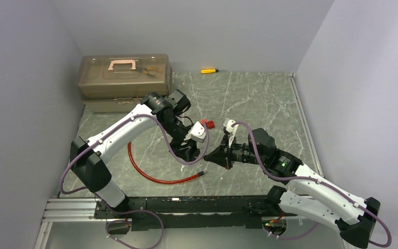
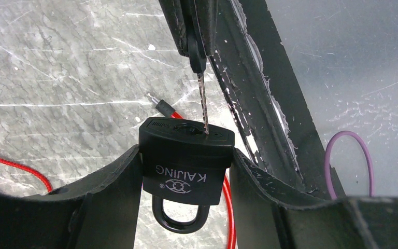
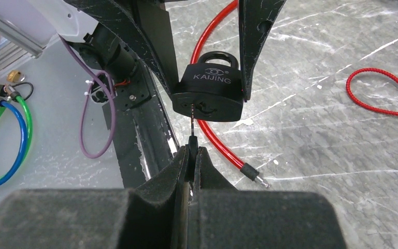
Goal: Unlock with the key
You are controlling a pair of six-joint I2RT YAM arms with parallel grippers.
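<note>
My left gripper (image 2: 186,171) is shut on a black padlock (image 2: 185,161) marked KAIJING and holds it above the table, keyhole face toward the right arm, shackle closed. The padlock also shows in the right wrist view (image 3: 209,93). My right gripper (image 3: 193,155) is shut on the black head of a key (image 3: 192,136). The key's thin blade (image 2: 204,101) points at the keyhole face, and its tip sits beside the slot. In the top view the left gripper (image 1: 186,151) and right gripper (image 1: 210,155) face each other near the table's middle.
A red cable (image 1: 155,175) with a metal end lies on the marble table under the padlock. A red rope (image 3: 378,93) lies nearby. A brown toolbox (image 1: 124,80) stands at the back left, a yellow screwdriver (image 1: 209,71) at the back. The black front rail (image 1: 186,205) runs along the near edge.
</note>
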